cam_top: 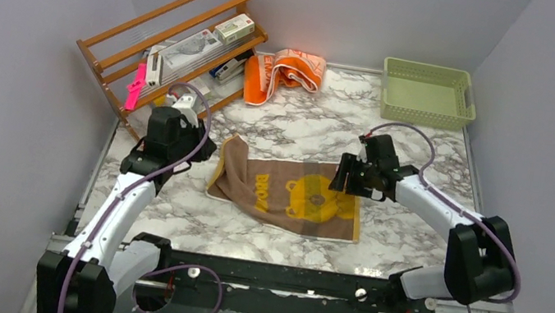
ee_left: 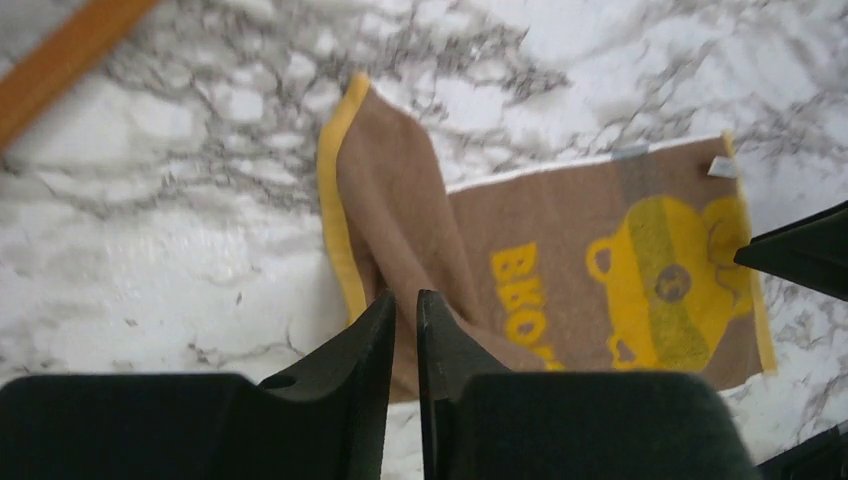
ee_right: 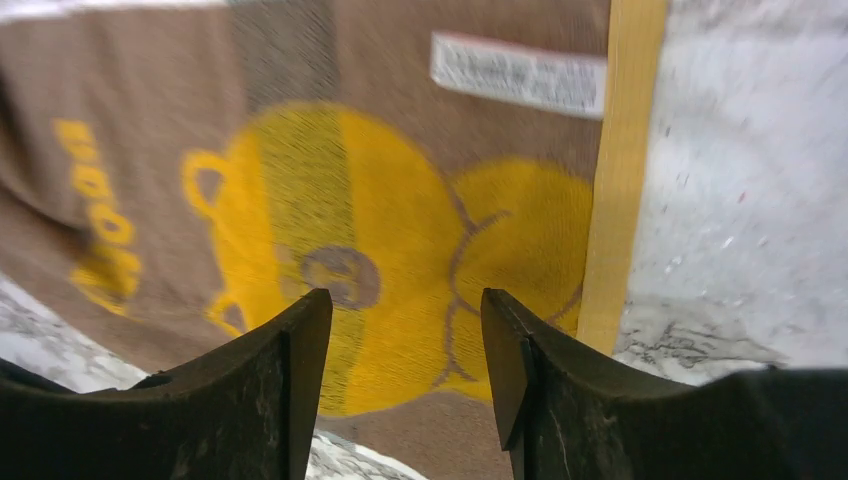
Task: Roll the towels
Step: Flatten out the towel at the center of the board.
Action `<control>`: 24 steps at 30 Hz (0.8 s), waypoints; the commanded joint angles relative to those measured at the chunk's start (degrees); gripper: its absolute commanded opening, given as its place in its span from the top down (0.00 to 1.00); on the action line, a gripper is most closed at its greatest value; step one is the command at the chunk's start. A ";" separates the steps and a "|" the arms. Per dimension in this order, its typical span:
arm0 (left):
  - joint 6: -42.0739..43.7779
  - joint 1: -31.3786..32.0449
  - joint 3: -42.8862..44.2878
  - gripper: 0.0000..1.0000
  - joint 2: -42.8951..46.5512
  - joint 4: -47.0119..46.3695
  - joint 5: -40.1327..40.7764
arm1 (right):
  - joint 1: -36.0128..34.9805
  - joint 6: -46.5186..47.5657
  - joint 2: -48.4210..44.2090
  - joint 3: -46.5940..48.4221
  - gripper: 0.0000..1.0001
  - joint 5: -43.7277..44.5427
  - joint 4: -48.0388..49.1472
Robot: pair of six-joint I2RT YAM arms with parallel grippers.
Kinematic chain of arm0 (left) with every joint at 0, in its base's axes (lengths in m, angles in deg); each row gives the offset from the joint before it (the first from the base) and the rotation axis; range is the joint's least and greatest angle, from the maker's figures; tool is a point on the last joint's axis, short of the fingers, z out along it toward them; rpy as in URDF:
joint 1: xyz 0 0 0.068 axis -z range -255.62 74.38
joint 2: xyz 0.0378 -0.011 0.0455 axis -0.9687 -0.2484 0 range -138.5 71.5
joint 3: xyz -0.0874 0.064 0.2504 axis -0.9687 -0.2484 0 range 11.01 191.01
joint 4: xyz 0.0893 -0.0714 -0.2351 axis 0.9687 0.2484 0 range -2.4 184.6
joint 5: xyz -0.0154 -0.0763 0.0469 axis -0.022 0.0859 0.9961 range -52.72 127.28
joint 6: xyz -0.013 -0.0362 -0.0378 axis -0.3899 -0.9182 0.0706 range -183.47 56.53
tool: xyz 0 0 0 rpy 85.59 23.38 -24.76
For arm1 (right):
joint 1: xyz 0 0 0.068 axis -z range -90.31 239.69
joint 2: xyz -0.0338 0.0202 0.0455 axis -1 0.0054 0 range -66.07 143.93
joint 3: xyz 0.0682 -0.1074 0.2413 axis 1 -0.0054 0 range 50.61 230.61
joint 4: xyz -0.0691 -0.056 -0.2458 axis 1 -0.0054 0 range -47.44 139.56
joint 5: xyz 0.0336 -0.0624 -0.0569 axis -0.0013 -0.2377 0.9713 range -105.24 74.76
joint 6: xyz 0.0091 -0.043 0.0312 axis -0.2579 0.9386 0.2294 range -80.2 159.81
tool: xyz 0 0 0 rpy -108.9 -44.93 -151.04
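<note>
A brown towel (cam_top: 285, 195) with a yellow bear print and lettering lies flat in the middle of the marble table, its left end folded up into a ridge (ee_left: 400, 220). A second towel (cam_top: 282, 72), orange and pale peach, lies crumpled at the back beside the rack. My left gripper (cam_top: 197, 144) hovers over the brown towel's left end (ee_left: 560, 230). Its jaws stand a narrow slit apart with nothing between them (ee_left: 405, 310). My right gripper (cam_top: 341, 181) hangs over the bear print near the yellow right hem (ee_right: 400, 200), open and empty (ee_right: 405, 310).
A wooden rack (cam_top: 175, 41) holding boxes stands tilted at the back left, with a pink item (cam_top: 136, 85) at its lower end. A green basket (cam_top: 427, 92) sits at the back right. Grey walls close in the table on three sides.
</note>
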 commanded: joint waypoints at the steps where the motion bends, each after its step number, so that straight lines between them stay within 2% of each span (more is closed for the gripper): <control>1: -6.57 -0.04 -5.19 0.89 1.97 -0.75 -1.87 | 0.65 -3.41 3.77 -2.32 0.43 -5.01 3.46; 8: -9.61 -0.08 -7.71 0.93 1.70 -2.43 -3.38 | 3.98 -5.62 10.16 -3.46 0.43 -4.35 6.35; 14: -12.07 0.24 -8.47 0.96 -1.37 -2.83 -5.29 | 18.04 -3.31 13.44 -4.21 0.43 -5.02 7.52; 18: -12.52 1.22 -8.09 0.99 -4.02 -3.33 -5.49 | 23.72 -2.73 15.77 -0.32 0.42 -3.47 6.96; 24: -14.01 3.85 -6.66 1.00 -7.65 -6.52 -3.63 | 25.18 -3.05 17.35 2.43 0.42 -4.72 7.19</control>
